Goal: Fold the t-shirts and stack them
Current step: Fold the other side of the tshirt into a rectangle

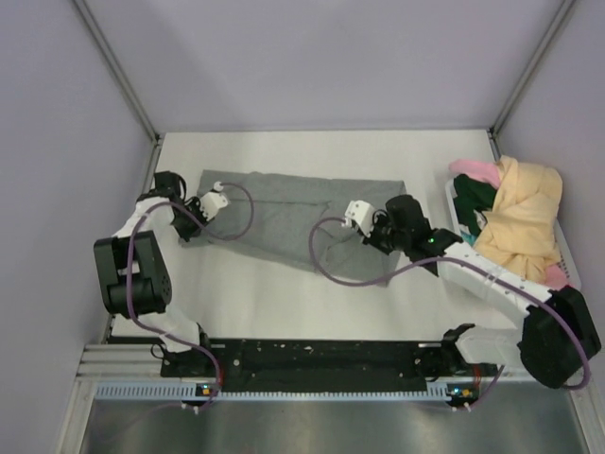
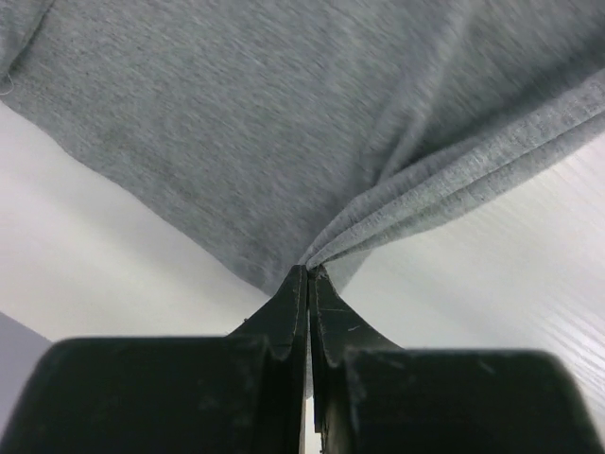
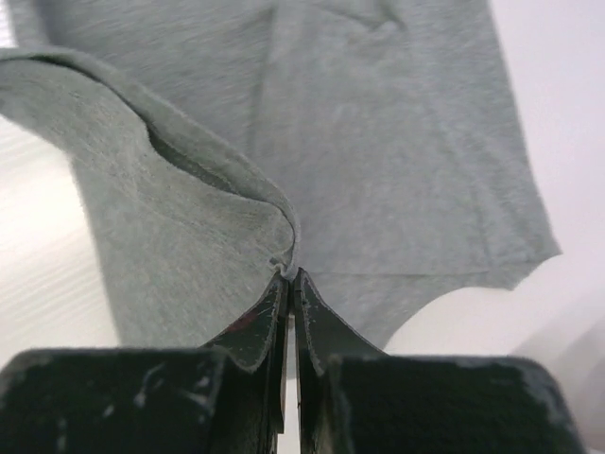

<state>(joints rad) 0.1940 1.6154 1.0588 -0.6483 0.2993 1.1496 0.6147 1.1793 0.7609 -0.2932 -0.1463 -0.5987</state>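
Note:
A heather grey t-shirt (image 1: 284, 213) lies spread across the middle of the white table. My left gripper (image 1: 194, 227) is at its left edge, and in the left wrist view (image 2: 309, 272) its jaws are shut on a pinched fold of the grey t-shirt (image 2: 284, 123). My right gripper (image 1: 371, 238) sits at the shirt's right part. Seen from the right wrist, that gripper (image 3: 289, 274) is shut on a raised hem of the grey cloth (image 3: 397, 142). Other t-shirts lie heaped at the right: pale yellow (image 1: 525, 218), pink (image 1: 475, 171) and dark green (image 1: 475, 200).
Purple cables loop from both wrists over the shirt (image 1: 326, 260). Grey walls with metal posts (image 1: 118, 71) close in the table (image 1: 284, 303) on three sides. The arm bases sit on a black rail (image 1: 321, 357) at the near edge.

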